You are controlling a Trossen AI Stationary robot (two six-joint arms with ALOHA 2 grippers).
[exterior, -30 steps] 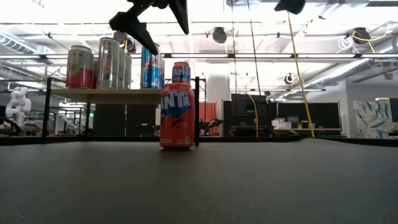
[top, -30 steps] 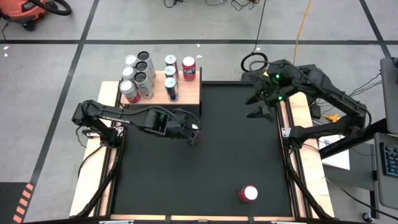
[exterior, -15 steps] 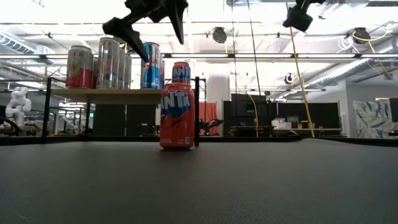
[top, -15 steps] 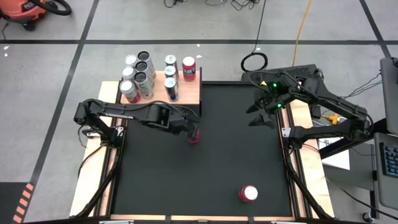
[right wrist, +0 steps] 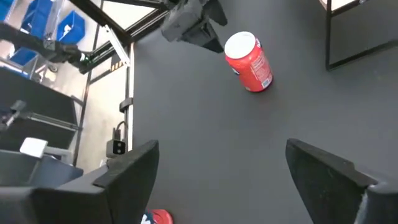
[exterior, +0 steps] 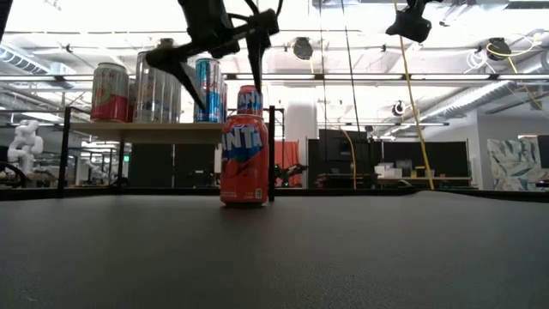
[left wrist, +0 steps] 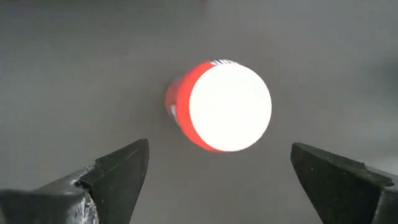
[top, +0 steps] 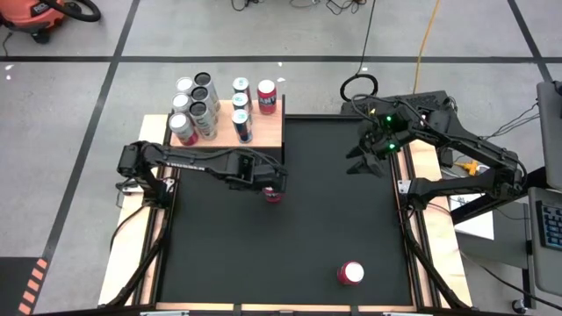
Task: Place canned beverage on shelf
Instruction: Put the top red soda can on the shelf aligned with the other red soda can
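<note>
- Directly above an upright red can [top: 274, 194], the left end effector [top: 273, 186] hung with its fingers [left wrist: 115, 171] spread wide on either side, touching nothing.
- That can stood on the black bench [top: 334, 219], just in front of the shelf [top: 268, 130].
- Several cans [top: 198, 108] already stood on the shelf.
- Another red can [top: 350, 273] stood near the bench's front edge.
- Over the bench's far right side, the right end effector [top: 362, 164] waited, open and empty.
</note>
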